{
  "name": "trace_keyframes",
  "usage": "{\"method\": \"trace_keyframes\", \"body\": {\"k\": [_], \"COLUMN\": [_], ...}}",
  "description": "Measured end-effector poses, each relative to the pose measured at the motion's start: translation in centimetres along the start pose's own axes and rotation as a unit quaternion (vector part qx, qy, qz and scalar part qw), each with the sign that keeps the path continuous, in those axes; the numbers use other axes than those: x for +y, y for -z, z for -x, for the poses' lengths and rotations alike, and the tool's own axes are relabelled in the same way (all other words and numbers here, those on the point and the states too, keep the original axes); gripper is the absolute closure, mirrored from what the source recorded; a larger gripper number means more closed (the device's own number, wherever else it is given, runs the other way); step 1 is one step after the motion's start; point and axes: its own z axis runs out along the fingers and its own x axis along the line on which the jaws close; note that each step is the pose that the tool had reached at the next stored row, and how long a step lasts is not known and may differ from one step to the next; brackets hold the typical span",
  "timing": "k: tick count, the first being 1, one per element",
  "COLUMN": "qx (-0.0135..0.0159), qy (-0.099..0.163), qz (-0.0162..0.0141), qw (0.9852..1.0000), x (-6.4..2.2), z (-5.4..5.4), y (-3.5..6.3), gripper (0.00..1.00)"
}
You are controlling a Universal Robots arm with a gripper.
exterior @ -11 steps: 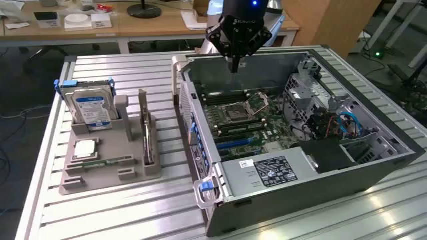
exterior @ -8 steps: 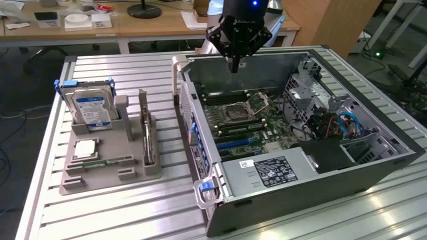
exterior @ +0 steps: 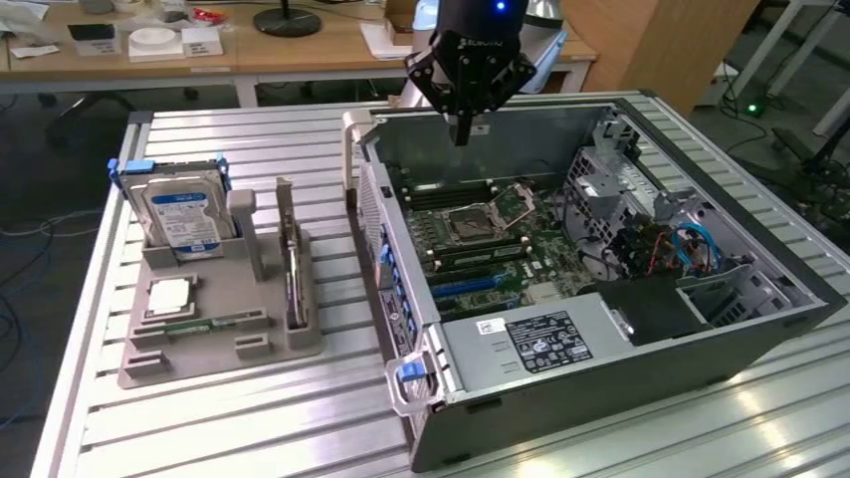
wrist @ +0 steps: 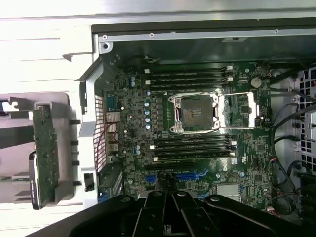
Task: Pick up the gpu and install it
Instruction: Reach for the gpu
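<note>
The gpu [exterior: 294,284] is a thin dark green card standing on edge in a slot of the grey holder [exterior: 199,358], at the exterior view's left beside the case. In the wrist view the gpu [wrist: 44,148] shows as a green board outside the case wall. My gripper [exterior: 461,127] hangs above the motherboard in the open computer case [exterior: 598,349], far from the card, fingers together and holding nothing. The black fingers [wrist: 153,212] show in the wrist view over the motherboard [wrist: 138,123] and its blue slots [wrist: 190,175].
The holder also carries a silver hard drive [exterior: 179,214] with a blue-white label, a processor chip [exterior: 167,297] and a narrow memory strip [exterior: 213,324]. Inside the case are an open processor socket [wrist: 195,112], a power supply [exterior: 544,344] and cables [exterior: 684,249].
</note>
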Motion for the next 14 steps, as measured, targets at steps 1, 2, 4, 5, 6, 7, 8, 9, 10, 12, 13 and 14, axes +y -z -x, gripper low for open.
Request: {"method": "trace_keyframes", "body": {"k": [1,2,4,5,6,7,8,9,10,12,13,14], "qx": [0.0,0.0,0.0,0.0,0.0,0.0,0.0,0.0,0.0,0.0,0.0,0.0], "qy": [0.0,0.0,0.0,0.0,0.0,0.0,0.0,0.0,0.0,0.0,0.0,0.0], "qz": [0.0,0.0,0.0,0.0,0.0,0.0,0.0,0.0,0.0,0.0,0.0,0.0], "qw": [1.0,1.0,1.0,1.0,1.0,1.0,1.0,1.0,1.0,1.0,1.0,1.0], "x": [-0.01,-0.01,-0.02,-0.03,-0.03,-0.04,-0.05,-0.05,-0.05,-0.06,-0.07,-0.07], "z": [-0.09,-0.18,-0.33,-0.4,-0.47,-0.53,-0.59,-0.66,-0.72,-0.85,-0.92,-0.98], "y": [0.0,0.0,0.01,0.01,0.01,0.02,0.02,0.02,0.02,0.02,0.03,0.03], "gripper": [0.89,0.89,0.89,0.89,0.89,0.89,0.89,0.89,0.89,0.89,0.89,0.89]}}
